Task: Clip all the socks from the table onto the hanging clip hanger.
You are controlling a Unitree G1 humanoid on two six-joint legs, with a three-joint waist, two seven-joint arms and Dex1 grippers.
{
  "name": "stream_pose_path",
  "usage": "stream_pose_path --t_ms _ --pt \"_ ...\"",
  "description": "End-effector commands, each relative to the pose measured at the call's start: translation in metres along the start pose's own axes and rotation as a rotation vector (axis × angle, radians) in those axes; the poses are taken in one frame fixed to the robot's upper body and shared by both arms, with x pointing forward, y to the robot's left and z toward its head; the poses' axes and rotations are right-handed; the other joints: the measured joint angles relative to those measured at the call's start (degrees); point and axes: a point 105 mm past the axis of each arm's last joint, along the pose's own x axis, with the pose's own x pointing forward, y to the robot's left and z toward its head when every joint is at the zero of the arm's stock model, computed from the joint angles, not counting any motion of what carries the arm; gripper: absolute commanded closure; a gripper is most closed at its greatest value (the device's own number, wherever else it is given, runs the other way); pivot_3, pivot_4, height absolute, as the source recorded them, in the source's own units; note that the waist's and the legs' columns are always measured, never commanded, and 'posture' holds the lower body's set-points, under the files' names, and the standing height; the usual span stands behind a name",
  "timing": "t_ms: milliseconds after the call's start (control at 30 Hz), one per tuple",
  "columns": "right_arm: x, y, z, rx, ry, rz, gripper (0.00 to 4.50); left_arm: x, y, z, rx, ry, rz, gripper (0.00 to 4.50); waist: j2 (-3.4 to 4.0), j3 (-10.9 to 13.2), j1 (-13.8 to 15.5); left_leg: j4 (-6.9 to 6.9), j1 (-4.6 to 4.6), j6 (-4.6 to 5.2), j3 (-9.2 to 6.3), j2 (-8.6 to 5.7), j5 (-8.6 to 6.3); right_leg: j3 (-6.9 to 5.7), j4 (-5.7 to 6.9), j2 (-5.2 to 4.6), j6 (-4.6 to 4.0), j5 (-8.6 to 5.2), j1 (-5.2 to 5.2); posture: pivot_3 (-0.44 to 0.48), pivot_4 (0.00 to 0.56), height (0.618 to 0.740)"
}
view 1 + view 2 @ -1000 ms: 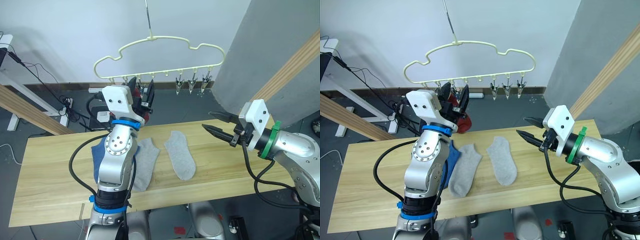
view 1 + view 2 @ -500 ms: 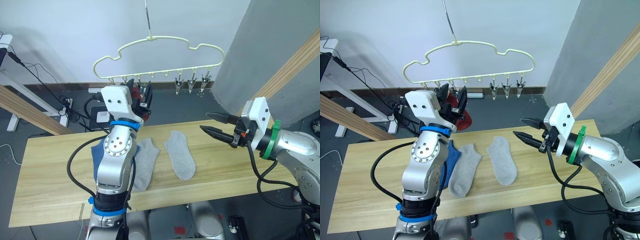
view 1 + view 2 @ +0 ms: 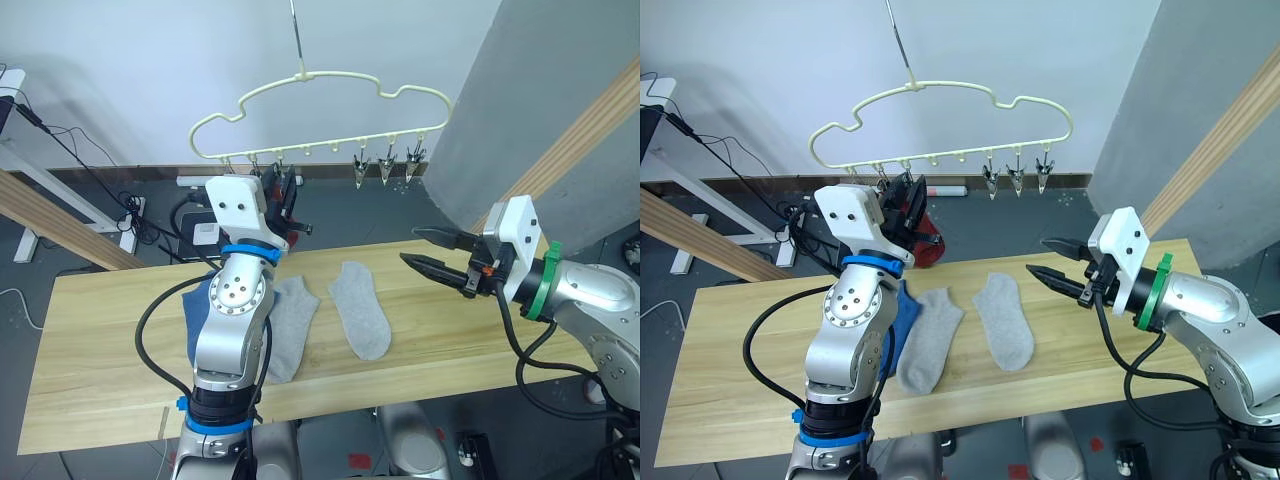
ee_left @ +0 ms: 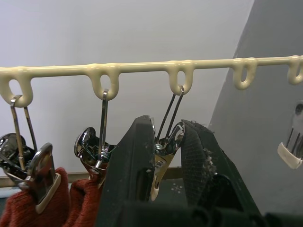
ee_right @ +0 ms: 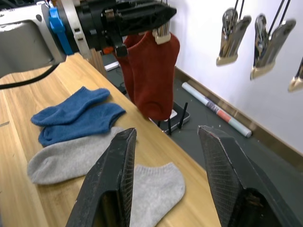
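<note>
Left gripper (image 4: 163, 156) clenched on a clip (image 4: 161, 158) of the clip hanger (image 3: 320, 100) — red socks (image 5: 149, 71) hanging beside it; right gripper (image 3: 432, 252) spread, released — over the table (image 3: 450, 340).

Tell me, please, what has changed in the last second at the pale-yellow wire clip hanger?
The left gripper has closed its black fingers on a small metal clip of the pale-yellow wire clip hanger, beside the hanging brick-red socks. The right gripper stays open over the light wooden table; the grey socks and blue socks lie unmoved.
</note>
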Motion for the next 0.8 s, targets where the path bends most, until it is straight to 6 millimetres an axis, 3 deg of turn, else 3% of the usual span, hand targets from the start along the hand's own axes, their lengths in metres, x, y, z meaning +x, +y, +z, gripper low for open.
stream_pose_path --t_ms 33,400,667,800 --pt "-0.0025 0.0081 0.0086 -0.052 -0.019 0.019 2.34 -0.0041 -0.0001 0.0145 0.019 -0.062 -0.001 3.81 0.00 0.00 0.00 0.00 0.00 0.00 0.00 0.00 0.00 0.00 0.00 0.00 0.00 0.00 0.00 -0.283 0.356 0.740" --pt "-0.0017 0.0102 0.0061 -0.049 -0.011 0.024 2.34 -0.0044 -0.0025 0.0147 -0.012 -0.070 -0.034 3.83 0.00 0.00 -0.01 0.00 0.00 0.00 0.00 0.00 0.00 0.00 0.00 0.00 0.02 -0.01 0.00 -0.279 0.356 0.740" --pt "-0.0020 0.0097 0.0053 -0.048 -0.008 0.021 2.34 -0.0040 0.0011 0.0141 0.039 -0.055 0.004 1.51 0.00 0.00 0.00 0.00 0.00 0.00 0.00 0.00 0.00 0.00 -0.01 0.00 0.02 -0.01 0.00 -0.281 0.355 0.740" --pt "-0.0020 0.0096 0.0056 -0.045 -0.012 0.020 2.34 -0.0048 -0.0009 0.0145 0.047 -0.046 0.005 1.51 0.00 0.00 -0.01 0.00 0.00 0.00 0.00 0.00 0.00 0.00 -0.01 0.00 0.02 -0.01 0.00 -0.280 0.355 0.740"
